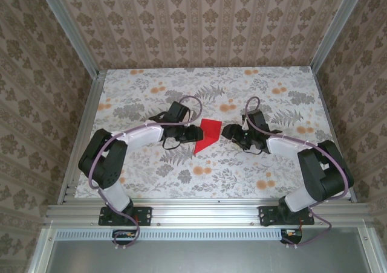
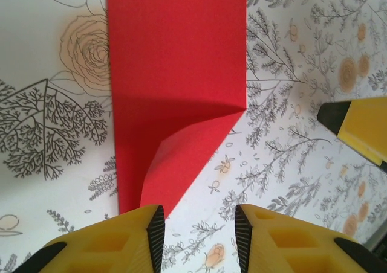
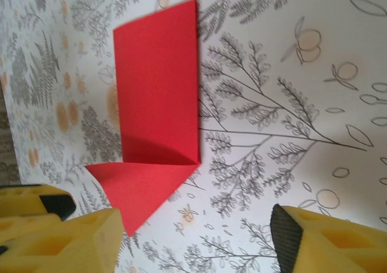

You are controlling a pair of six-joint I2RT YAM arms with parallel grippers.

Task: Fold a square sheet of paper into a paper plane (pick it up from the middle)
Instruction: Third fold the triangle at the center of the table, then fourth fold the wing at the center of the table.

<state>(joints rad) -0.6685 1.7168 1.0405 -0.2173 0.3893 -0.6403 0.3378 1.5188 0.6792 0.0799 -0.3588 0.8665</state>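
Paper [image 1: 208, 134], red and partly folded (a long strip with one end turned into a triangle), lies flat at the middle of the floral table [image 1: 151, 176], between the two grippers. The left gripper [image 1: 191, 134] sits just beside its left edge, jaws apart and empty. The right gripper [image 1: 228, 132] is near its right edge, spread wide, holding nothing.
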